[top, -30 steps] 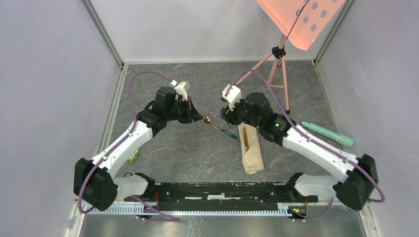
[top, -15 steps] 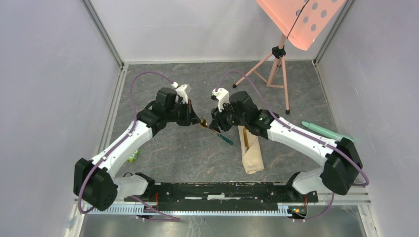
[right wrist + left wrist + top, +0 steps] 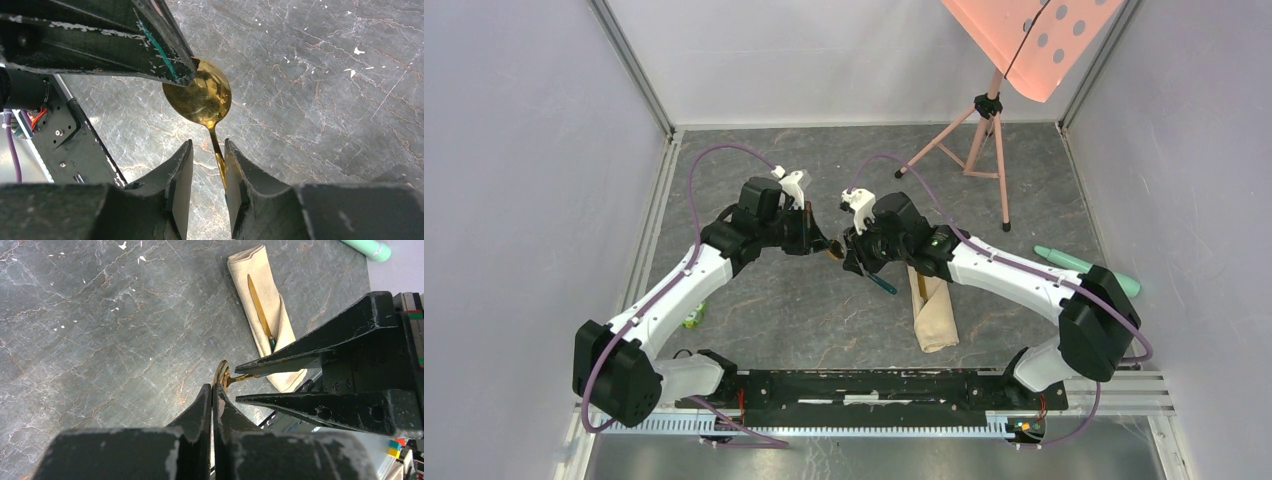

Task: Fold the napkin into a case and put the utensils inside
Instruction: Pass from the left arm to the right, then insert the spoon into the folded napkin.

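Observation:
My left gripper point(image 3: 826, 246) is shut on the rim of the gold spoon's bowl point(image 3: 200, 97) and holds the spoon point(image 3: 864, 268) above the table; the shut tips point(image 3: 212, 387) show in the left wrist view. My right gripper point(image 3: 207, 150) is open, its fingers on either side of the spoon's thin handle point(image 3: 218, 159), which lies against the right-hand finger. The beige case point(image 3: 934, 310) lies on the table to the right, folded narrow. A gold knife point(image 3: 260, 310) sits in its fold.
A mint-green cylinder point(image 3: 1089, 270) lies at the right. A small green frog toy point(image 3: 694, 318) lies by the left wall. A pink tripod point(image 3: 984, 140) with an orange board stands at the back right.
My right arm has swung left to the left gripper, and its open fingers now straddle the spoon's handle. The left arm and the spoon have stayed still.

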